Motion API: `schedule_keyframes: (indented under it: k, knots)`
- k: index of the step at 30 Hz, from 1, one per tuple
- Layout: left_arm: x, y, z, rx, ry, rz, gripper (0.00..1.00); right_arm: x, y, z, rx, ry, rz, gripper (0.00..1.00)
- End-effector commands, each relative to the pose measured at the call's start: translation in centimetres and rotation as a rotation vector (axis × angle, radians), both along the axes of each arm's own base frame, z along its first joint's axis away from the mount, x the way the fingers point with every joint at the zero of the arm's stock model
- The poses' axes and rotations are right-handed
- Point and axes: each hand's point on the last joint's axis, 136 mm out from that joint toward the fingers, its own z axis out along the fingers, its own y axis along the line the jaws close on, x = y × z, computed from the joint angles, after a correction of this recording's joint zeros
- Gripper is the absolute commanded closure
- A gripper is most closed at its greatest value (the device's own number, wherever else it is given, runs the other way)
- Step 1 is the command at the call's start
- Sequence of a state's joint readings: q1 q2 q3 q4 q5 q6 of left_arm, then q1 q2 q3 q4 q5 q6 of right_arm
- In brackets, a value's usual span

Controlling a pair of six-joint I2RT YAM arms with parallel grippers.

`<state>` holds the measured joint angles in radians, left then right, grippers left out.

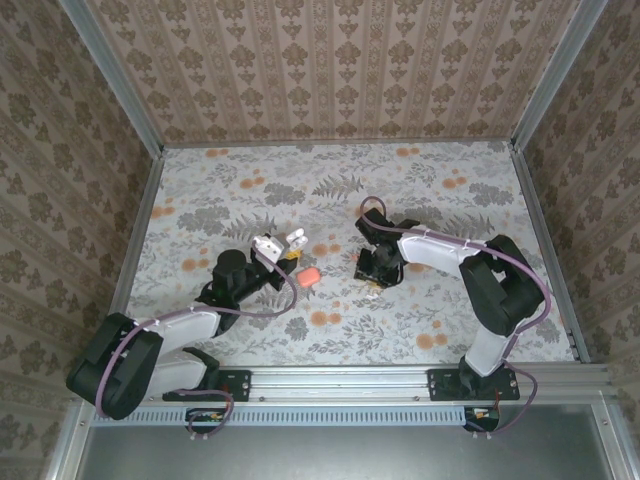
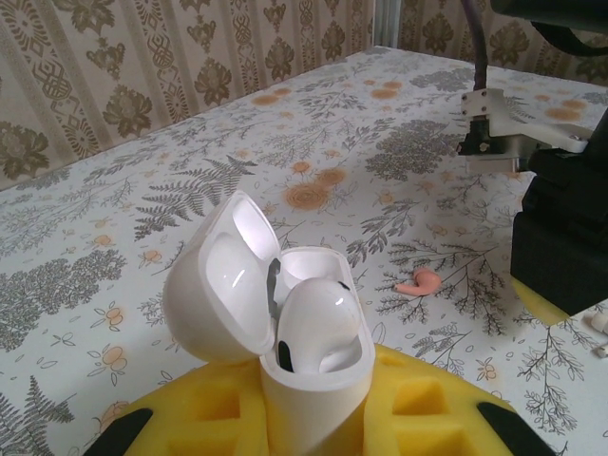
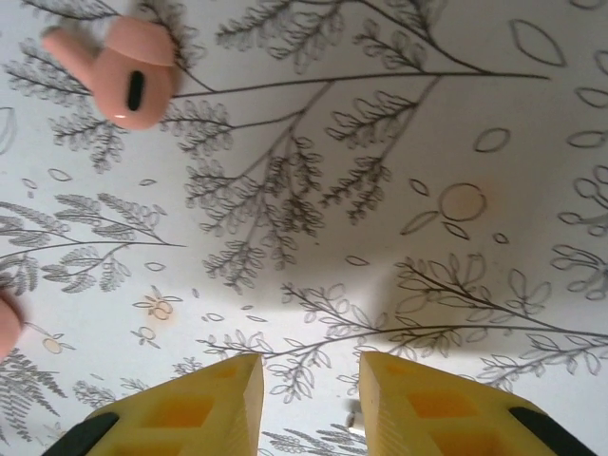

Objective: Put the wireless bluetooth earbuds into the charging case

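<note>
My left gripper [image 1: 272,251] [image 2: 318,385] is shut on the charging case [image 2: 313,366] [image 1: 283,244], a white case held upright between the yellow fingers with its lid swung open to the left. One white earbud [image 2: 318,323] sits inside it. A coral-pink earbud [image 3: 128,68] [image 2: 418,281] [image 1: 308,275] lies on the floor between the two arms. My right gripper [image 1: 372,268] [image 3: 312,385] hovers low over the floor to the right of that earbud. Its yellow fingers stand apart, open, gripping nothing. A tiny white bit [image 3: 352,416] lies by the right finger.
A second pink shape [image 3: 4,325] is cut by the left edge of the right wrist view. The right arm's black wrist [image 2: 562,237] stands close on the right of the left wrist view. Patterned walls [image 1: 330,70] enclose the floral floor.
</note>
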<state>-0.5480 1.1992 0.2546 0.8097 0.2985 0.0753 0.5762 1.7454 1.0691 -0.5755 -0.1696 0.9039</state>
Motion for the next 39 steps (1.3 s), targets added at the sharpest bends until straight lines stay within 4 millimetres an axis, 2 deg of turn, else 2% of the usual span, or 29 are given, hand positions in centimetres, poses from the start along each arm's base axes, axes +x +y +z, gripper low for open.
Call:
schedule_keyframes:
  k: [1,3,6,9,13,22,29,39]
  knots:
    - [-0.2,0.1,0.3,-0.001,-0.019,-0.009,0.99,0.1,0.3,1.0,-0.010,-0.005,0.034,0.65]
    - [-0.2,0.1,0.4,0.000,-0.021,-0.009,0.99,-0.7,-0.8,1.5,-0.045,0.010,0.001,0.61]
    - [-0.2,0.1,0.3,0.003,-0.017,-0.011,0.99,-2.7,-2.3,1.9,-0.068,0.060,-0.088,0.56]
    - [-0.1,0.0,0.4,0.000,-0.016,-0.010,0.99,-4.8,-2.7,1.4,-0.030,0.099,-0.189,0.53]
    - [0.0,-0.1,0.6,-0.009,-0.012,-0.012,0.99,-5.8,-3.2,0.6,-0.038,0.098,-0.254,0.51]
    - [0.1,0.2,0.7,-0.009,-0.017,0.002,0.99,-4.4,-1.9,-0.7,-0.019,0.096,-0.246,0.53]
    - [0.1,0.5,0.7,-0.007,-0.020,0.012,0.99,-2.4,-0.9,-0.4,-0.024,0.057,-0.211,0.59]
    - [0.2,0.8,0.5,0.000,-0.014,0.021,0.99,-0.6,-0.1,-0.3,-0.049,0.026,-0.155,0.68]
